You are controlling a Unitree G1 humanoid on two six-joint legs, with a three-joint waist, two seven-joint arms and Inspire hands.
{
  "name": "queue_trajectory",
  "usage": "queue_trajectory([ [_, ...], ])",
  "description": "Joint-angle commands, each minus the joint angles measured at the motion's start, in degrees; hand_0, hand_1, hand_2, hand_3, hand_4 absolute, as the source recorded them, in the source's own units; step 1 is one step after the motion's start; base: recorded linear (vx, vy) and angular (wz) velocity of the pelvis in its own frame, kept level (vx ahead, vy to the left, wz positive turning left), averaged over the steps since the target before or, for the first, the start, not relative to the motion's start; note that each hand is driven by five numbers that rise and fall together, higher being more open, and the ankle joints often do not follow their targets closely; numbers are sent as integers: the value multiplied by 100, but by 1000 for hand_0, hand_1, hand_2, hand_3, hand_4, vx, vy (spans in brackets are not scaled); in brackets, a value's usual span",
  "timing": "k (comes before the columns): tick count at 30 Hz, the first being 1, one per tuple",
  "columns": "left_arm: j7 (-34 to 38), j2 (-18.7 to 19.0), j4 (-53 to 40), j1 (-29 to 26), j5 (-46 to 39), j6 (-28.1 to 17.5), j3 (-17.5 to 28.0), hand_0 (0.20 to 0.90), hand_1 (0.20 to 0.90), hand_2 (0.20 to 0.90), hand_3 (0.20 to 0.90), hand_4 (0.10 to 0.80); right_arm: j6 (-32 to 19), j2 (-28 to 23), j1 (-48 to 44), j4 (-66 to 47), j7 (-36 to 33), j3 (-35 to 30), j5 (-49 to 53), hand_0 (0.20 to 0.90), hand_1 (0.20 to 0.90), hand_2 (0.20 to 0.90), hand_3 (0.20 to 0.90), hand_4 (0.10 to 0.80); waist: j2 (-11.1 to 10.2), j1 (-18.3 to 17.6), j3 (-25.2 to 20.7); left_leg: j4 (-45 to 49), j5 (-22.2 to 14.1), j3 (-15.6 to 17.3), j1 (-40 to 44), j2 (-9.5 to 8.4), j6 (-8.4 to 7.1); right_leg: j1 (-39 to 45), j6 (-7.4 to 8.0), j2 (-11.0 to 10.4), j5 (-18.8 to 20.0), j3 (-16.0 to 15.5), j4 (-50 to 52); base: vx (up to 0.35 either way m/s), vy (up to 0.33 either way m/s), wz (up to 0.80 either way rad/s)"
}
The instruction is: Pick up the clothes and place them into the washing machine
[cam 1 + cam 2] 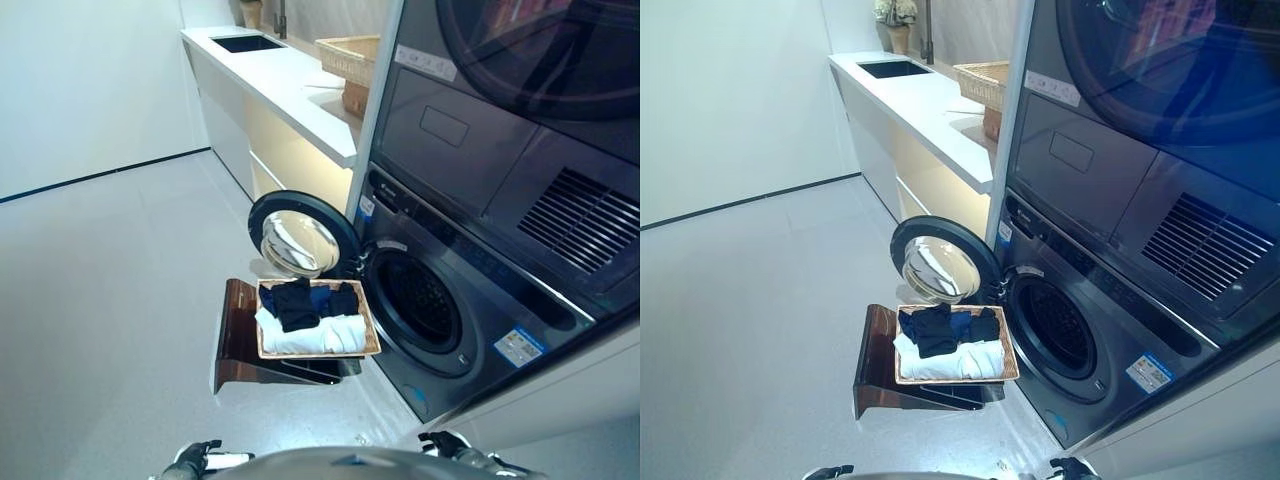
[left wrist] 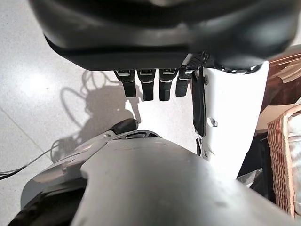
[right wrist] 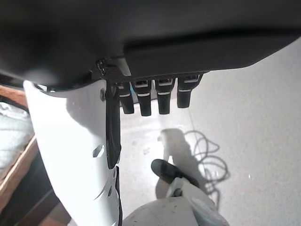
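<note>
Folded dark and white clothes [image 1: 308, 315] lying in a wicker basket [image 1: 372, 331] atop a brown stand [image 1: 237, 340], just before the washing machine [image 1: 470, 330] with open door [image 1: 300, 240]. Left hand [image 2: 150, 84] and right hand [image 3: 155, 96] hanging relaxed, holding nothing.

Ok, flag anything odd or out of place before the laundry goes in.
Nothing stands out. The clothes lie folded in the wicker basket on its wooden stand, and the washing machine's door is swung open beside the drum. Both hands hang empty.
</note>
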Motion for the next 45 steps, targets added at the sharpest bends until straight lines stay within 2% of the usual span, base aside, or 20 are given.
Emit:
queue_trajectory([
  [1,32,-479,149,-604,107,-78,-125,900,900,900,900,800,-57,402,-463,357,173,568,-328,900,900,900,900,800,255,29,247,-17,-197,-56,132,-101,-255,-44,94,213,102,-52,153,-1,-43,-7],
  [9,81,-485,-5,-810,-185,-50,-209,900,900,900,900,800,-86,189,-713,277,114,541,-262,900,900,900,900,800,353,-5,442,-17,13,-27,76,185,-325,-388,-104,494,-189,86,707,-16,-109,-5],
  [10,89,-474,-65,-879,-314,-36,-197,900,900,900,900,800,-100,122,-754,195,87,547,-227,900,900,900,900,800,229,8,532,791,-187,-57,-252,351,-343,-439,-198,597,-298,199,881,0,-276,-3],
  [12,86,-516,-125,-955,-323,-18,-281,900,900,900,900,800,-82,63,-752,196,79,513,-190,900,900,900,900,800,76,93,713,1930,-314,-194,-822,460,-284,-338,-287,584,-369,199,950,3,-310,3],
  [13,79,-547,-140,-1009,-394,-1,-308,900,900,900,900,800,-77,29,-770,197,92,512,-183,900,900,900,900,800,48,83,815,2580,-272,-339,-1226,455,-278,-335,-336,565,-406,112,996,-23,-162,20],
  [14,73,-570,-138,-1073,-515,8,-323,900,900,900,900,800,-57,-10,-811,213,101,498,-166,900,900,900,900,800,32,101,925,2821,-164,-487,-1480,345,-276,-350,-359,530,-448,66,1043,-41,-70,39],
  [15,49,-605,-117,-1123,-638,-4,-321,900,900,900,900,800,-43,-49,-874,280,114,480,-151,900,900,900,900,800,33,138,1001,2811,-68,-711,-1864,38,-254,-373,-362,488,-502,52,1072,-13,14,26],
  [16,46,-613,-71,-1120,-711,1,-277,900,900,900,900,800,-22,-72,-893,345,134,454,-146,900,900,900,900,800,27,140,1019,2595,-39,-733,-2178,-92,-216,-339,-351,451,-513,49,1047,44,44,22],
  [18,86,-591,-52,-1105,-760,-11,-193,900,900,900,900,800,-41,-89,-868,287,140,402,-92,900,900,900,900,800,29,167,995,1975,472,-592,-2427,63,-258,-296,-338,466,-484,81,978,119,77,27],
  [19,110,-614,-47,-1100,-801,-42,-175,900,900,900,900,800,-60,-96,-851,263,126,393,-67,900,900,900,900,800,75,216,1002,1559,712,-581,-2456,53,-291,-261,-333,510,-496,92,938,152,125,13],
  [21,130,-641,-5,-1090,-902,-68,-143,900,900,900,900,800,-64,-86,-823,292,116,403,-43,900,900,900,900,800,115,277,969,767,885,-651,-2428,67,-318,-201,-299,579,-577,155,854,160,140,-22],
  [24,135,-701,14,-1062,-1064,-71,-149,900,900,900,900,800,-70,-76,-844,387,108,298,49,900,900,900,900,800,192,248,888,408,1037,-341,-2167,145,-317,-41,-279,604,-781,159,831,181,158,-32],
  [28,186,-633,-34,-1179,-990,-84,-162,900,900,900,900,800,-32,-25,-940,336,99,346,102,900,900,900,900,800,208,257,788,132,1040,-211,-1876,38,-223,15,-246,475,-926,225,911,143,175,-36],
  [33,236,-597,23,-1194,-884,-73,-153,900,900,900,900,800,-13,74,-1101,234,96,491,-8,900,900,900,900,800,154,293,655,24,895,-92,-1714,-85,-138,101,-95,269,-890,251,765,127,129,-18],
  [34,254,-573,32,-1171,-859,-71,-121,900,900,900,900,800,-22,90,-1166,154,84,545,-69,900,900,900,900,800,101,336,581,18,788,-21,-1646,-137,-88,153,-9,183,-867,278,708,110,81,2],
  [36,251,-543,21,-1136,-798,-56,-119,900,900,900,900,800,-13,87,-1182,96,66,556,-140,900,900,900,900,800,74,376,529,34,689,10,-1575,-184,-33,165,56,100,-871,274,806,179,135,-20],
  [39,240,-472,-19,-1111,-668,-42,-144,900,900,900,900,800,-8,81,-1193,28,38,499,-148,900,900,900,900,800,84,391,520,22,512,-21,-1376,-279,100,-56,152,95,-847,255,1728,144,131,-21],
  [42,247,-388,-52,-1129,-564,-30,-164,900,900,900,900,800,-10,121,-1250,-47,57,531,-136,900,900,900,900,800,206,254,706,-17,477,-160,-1160,-260,191,-659,188,258,-601,302,2765,51,81,-3],
  [43,253,-361,-49,-1125,-543,-29,-154,900,900,900,900,800,-12,121,-1267,-69,51,540,-134,900,900,900,900,800,247,230,742,-17,458,-167,-1111,-248,179,-807,158,205,-677,261,2731,37,29,9],
  [45,321,-334,-14,-1162,-506,-35,-164,900,900,900,900,800,-5,122,-1312,-74,13,559,-154,900,900,900,900,800,323,217,728,-17,403,-235,-1036,-223,105,-879,145,-67,-685,236,2052,59,-60,35],
])
